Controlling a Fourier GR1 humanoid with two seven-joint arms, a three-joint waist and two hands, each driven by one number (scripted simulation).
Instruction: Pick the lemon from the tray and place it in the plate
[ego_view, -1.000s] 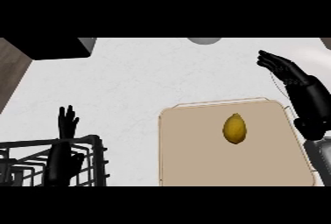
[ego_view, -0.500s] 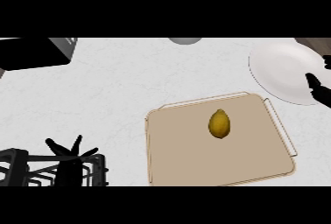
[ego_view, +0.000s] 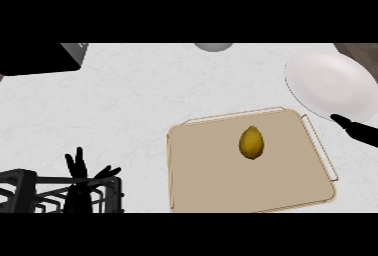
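Lemon (ego_view: 252, 142) on tray (ego_view: 214, 172), long axis 12–6, lies 9 o'clock of nearer right hand (ego_view: 362, 133); hand's opening: cannot tell.

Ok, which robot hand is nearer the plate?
The right robot hand, at the lower edge of the plate; the left robot hand rests open over the black rack.

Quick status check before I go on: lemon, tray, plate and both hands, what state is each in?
lemon: lying on the tray, untouched.
tray: flat on the counter, holding only the lemon.
plate: on the counter, nothing on it.
left hand: open, fingers up, resting at lower left.
right hand: only partly in view at the right edge by the plate's lower rim.
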